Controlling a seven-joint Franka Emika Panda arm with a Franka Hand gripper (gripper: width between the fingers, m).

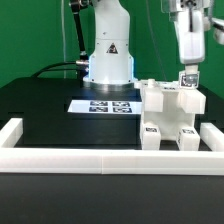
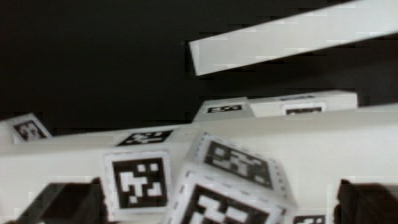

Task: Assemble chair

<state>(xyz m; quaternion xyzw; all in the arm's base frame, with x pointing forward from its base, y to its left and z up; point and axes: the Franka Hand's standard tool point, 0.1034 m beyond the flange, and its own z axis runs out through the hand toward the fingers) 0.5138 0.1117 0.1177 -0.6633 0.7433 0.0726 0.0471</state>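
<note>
Chair parts (image 1: 165,115), white and tagged, are seen joined in a blocky cluster at the lower right of the exterior view, on the black table (image 1: 40,110) just behind the white border rail (image 1: 100,160). The gripper (image 1: 187,72) is held just above the cluster's upper right corner; in the wrist view its dark fingers (image 2: 57,203) are spread wide, tagged faces shown between them

Seemingly one chair (image 1: 168,112), one marker board (image 1: 105,105)
</note>
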